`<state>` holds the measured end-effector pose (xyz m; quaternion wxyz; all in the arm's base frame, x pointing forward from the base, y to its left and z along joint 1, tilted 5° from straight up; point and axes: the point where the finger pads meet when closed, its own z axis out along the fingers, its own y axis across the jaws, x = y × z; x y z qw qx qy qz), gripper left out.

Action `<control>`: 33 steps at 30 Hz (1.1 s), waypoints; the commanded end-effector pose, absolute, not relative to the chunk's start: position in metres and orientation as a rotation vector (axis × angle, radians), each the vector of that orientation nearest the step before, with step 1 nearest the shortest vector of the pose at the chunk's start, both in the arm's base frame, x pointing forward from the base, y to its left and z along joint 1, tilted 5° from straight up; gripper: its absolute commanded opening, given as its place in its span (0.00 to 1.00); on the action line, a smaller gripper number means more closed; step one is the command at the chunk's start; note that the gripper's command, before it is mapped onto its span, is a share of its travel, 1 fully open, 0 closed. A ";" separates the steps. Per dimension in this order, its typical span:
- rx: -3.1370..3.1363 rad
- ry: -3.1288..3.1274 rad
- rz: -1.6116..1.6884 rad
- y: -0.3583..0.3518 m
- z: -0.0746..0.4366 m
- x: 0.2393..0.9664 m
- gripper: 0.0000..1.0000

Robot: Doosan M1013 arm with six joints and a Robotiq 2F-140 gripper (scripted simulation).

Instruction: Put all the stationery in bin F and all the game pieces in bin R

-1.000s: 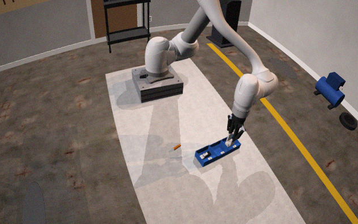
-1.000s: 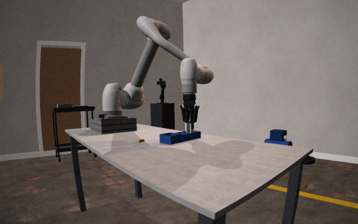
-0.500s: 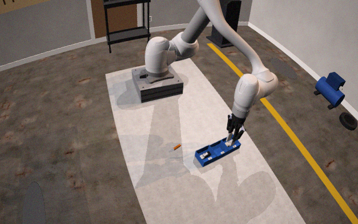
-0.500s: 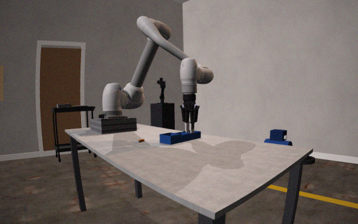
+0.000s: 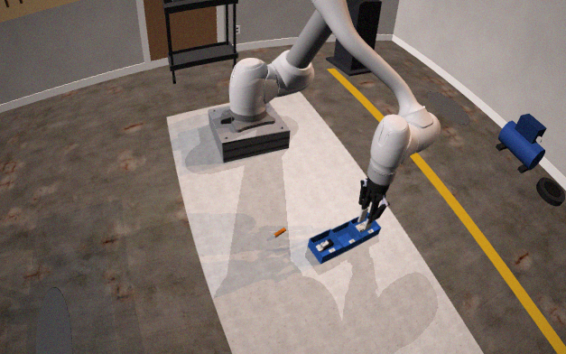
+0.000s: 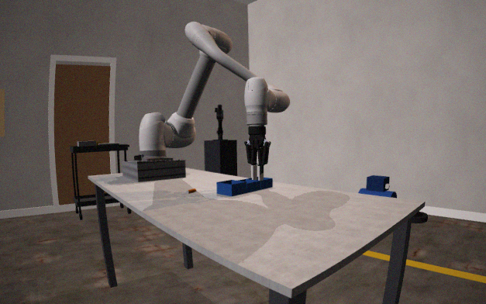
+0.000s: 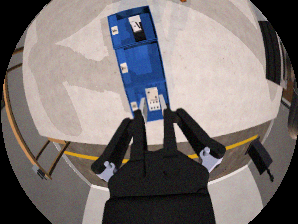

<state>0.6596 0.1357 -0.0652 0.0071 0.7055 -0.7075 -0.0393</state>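
Jaws (image 5: 364, 225) (image 6: 257, 179) part-open astride wht block (image 5: 361, 228) (image 7: 152, 95), wrist cam; hidden in ext.

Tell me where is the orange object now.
The orange object lies on the table, outside the blue bins, left of them in the top view.

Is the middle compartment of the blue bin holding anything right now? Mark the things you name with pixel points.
No, the wrist view shows only bare floor in the middle compartment (image 7: 143, 66), between the two end compartments, each of which has something in it.
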 end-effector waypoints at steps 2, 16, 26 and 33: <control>2.207 -2.213 -0.123 0.136 -0.060 0.660 0.19; 2.207 -2.213 -0.123 0.135 -0.040 0.661 0.19; 2.207 -2.213 -0.123 0.134 -0.028 0.662 0.19; 2.207 -2.213 -0.123 0.133 -0.008 0.663 1.00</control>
